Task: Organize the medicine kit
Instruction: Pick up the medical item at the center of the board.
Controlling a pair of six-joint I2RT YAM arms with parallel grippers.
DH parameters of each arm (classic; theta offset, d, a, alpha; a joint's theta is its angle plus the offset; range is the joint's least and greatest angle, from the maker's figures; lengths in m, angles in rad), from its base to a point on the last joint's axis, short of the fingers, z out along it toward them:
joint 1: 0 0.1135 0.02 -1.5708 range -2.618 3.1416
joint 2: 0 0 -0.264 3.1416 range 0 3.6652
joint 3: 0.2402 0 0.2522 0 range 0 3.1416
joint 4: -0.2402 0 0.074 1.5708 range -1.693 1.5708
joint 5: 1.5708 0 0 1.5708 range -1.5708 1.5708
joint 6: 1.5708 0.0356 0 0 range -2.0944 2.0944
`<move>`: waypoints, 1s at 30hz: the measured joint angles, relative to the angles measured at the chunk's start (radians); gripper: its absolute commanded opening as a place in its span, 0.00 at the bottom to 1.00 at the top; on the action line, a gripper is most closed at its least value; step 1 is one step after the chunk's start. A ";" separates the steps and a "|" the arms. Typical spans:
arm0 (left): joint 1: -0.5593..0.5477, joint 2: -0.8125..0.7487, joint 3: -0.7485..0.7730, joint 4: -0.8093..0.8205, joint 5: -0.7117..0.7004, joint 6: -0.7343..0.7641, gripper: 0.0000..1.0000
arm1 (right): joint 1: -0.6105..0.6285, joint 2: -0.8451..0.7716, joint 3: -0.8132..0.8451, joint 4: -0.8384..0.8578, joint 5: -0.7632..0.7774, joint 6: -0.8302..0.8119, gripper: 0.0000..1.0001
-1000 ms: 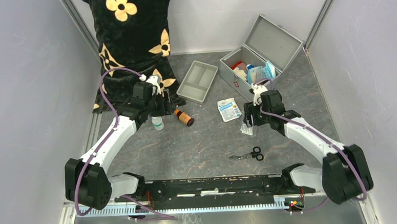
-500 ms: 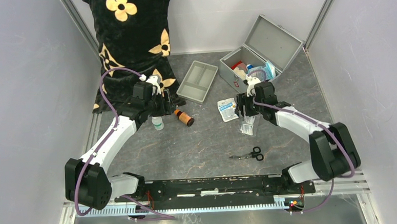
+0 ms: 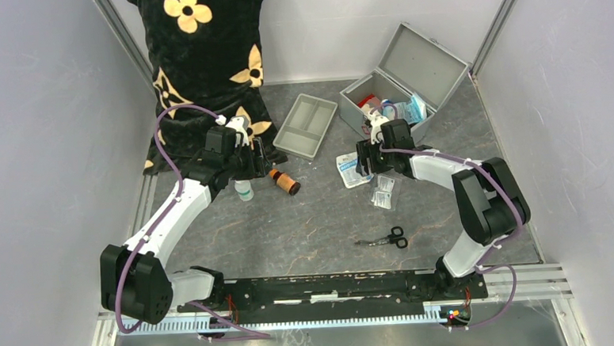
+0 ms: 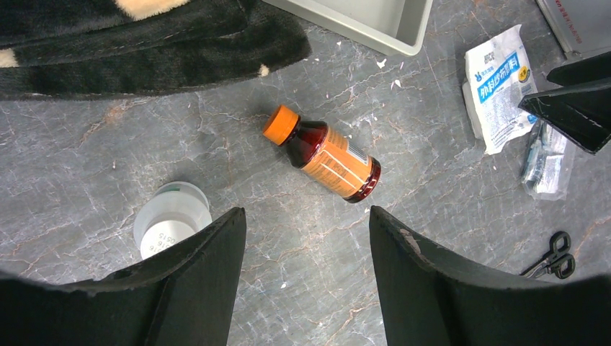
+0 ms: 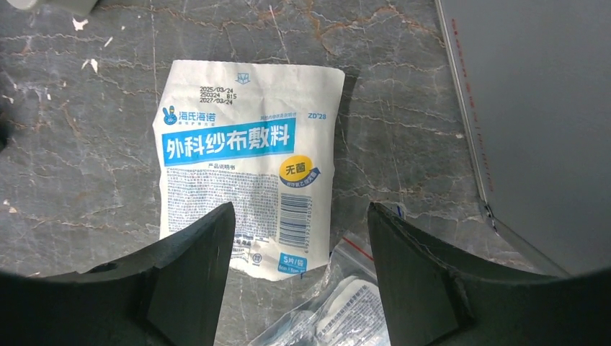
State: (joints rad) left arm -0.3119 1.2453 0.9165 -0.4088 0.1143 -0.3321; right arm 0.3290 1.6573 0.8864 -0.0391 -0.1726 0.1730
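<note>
The stuff inside the open medicine box (image 3: 362,121) is just red, white and blue blobs from the top camera, way too small to name. In the same view, the gauze dressing packet (image 3: 350,171) has its right side tucked under the right gripper (image 3: 367,162), and the white bottle (image 3: 245,194) is half covered by the left gripper (image 3: 247,174).

On the left wrist cam, that bottle's lower edge disappears behind a finger (image 4: 194,288), and the grey tray (image 4: 360,21) gets chopped by the top edge.

On the right wrist cam, the zip bag (image 5: 346,299) is cut off at the bottom and I can't make out its contents. The packet's lower left corner sits behind a finger.
</note>
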 measured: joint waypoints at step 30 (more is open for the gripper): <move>0.000 0.000 0.000 0.000 -0.004 0.000 0.70 | 0.011 -0.079 0.010 0.053 -0.106 -0.013 0.00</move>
State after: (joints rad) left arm -0.3119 1.2453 0.9165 -0.4088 0.1104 -0.3321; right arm 0.3405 1.5780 0.8959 0.0139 -0.2783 0.1600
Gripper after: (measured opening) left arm 0.698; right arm 0.021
